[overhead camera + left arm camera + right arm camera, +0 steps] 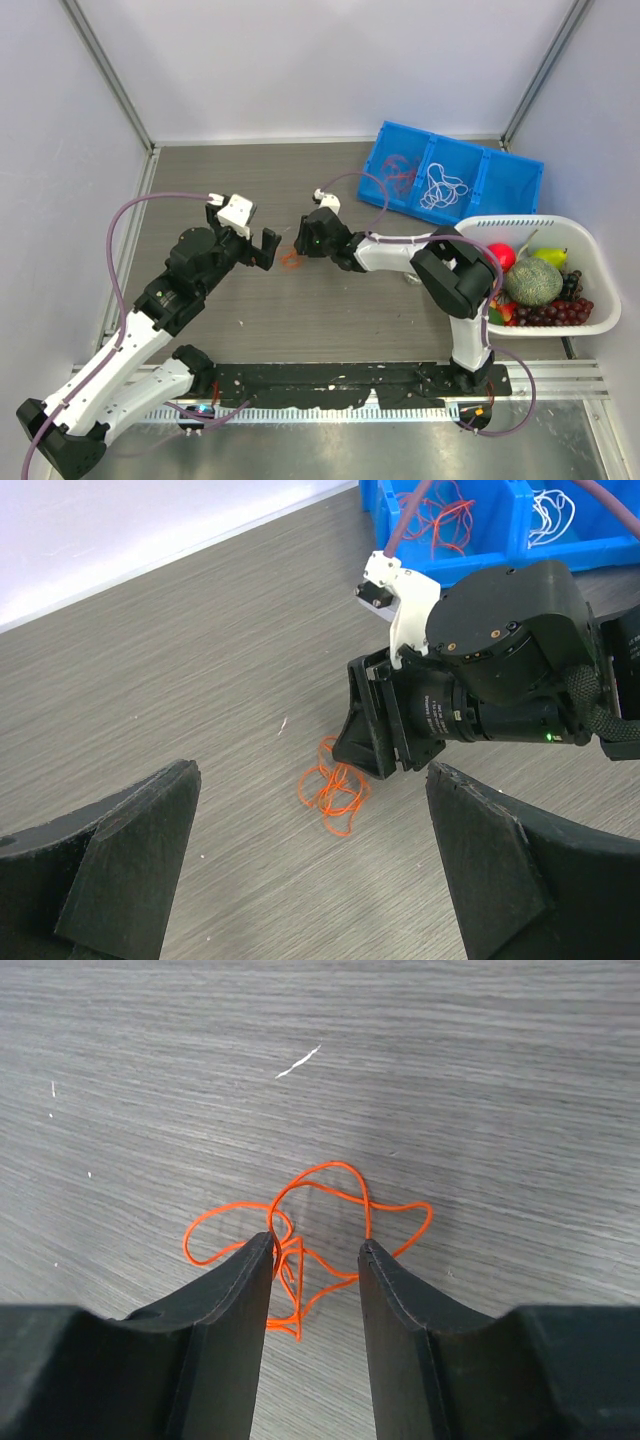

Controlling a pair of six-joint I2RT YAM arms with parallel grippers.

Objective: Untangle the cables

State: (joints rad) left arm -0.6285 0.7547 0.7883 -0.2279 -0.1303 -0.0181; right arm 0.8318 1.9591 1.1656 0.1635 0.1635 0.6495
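Though left jaws wide apart, right jaws narrow astride orange cables [335, 792], blue bin [512, 185] and basket [520, 221] beyond

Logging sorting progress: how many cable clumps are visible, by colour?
Red-orange: 2, a loose clump on the table and a binned clump in the blue bin, left compartment.
White: 1, a white clump in its middle compartment.
Total: 3

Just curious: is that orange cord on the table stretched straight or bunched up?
Bunched up. The orange cable lies in overlapping loops on the table, some between the fingers of the right end effector.
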